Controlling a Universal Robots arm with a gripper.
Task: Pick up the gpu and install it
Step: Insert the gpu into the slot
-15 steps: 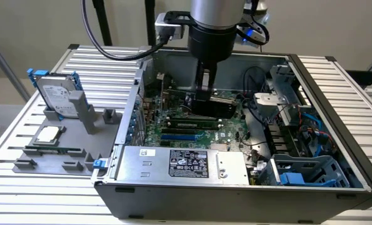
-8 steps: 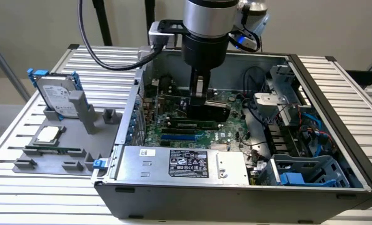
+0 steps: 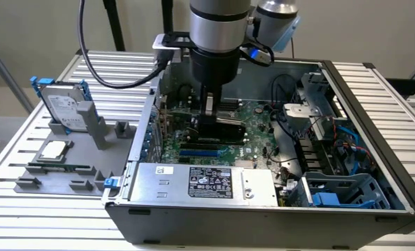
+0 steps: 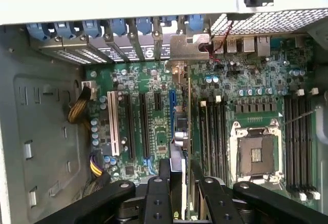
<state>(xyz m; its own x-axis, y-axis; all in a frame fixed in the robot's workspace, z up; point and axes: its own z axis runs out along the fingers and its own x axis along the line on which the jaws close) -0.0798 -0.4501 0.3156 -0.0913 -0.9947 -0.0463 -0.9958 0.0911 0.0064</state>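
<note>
**Card insertion, exterior and wrist views.** The gripper (image 3: 209,112) reaches down into the open computer case (image 3: 374,130). In the wrist view we see it clamped on the gpu (image 4: 179,131), which stands edge-on over the motherboard (image 4: 160,131), just beside the blue slot (image 4: 172,103). The card's silver end bracket (image 4: 188,47) lies at the row of rear slot covers (image 4: 110,49). We cannot tell whether the card's lower edge is seated in a slot.

We judge that this step goes well if the card is kept upright and parallel to the slot, with the bracket lined up with its rear opening. The push should be straight down — any tilt would likely jam the edge connector or strain the board.

**Containers.**
- **Case:** it holds the motherboard, with 1 white slot (image 4: 111,124), an empty CPU socket (image 4: 256,155) and bare memory slots (image 4: 300,142). It also holds the silver power supply (image 3: 207,183) at the end nearest the exterior camera, and a drive cage (image 3: 340,191) with blue parts.
- **Grey fixture tray (image 3: 99,157):** it sits on the exterior view's left and holds 1 hard drive (image 3: 59,107) upright in a blue frame. A processor chip (image 3: 54,150) and what looks like 1 memory stick (image 3: 60,168) lie flat on it.
</note>
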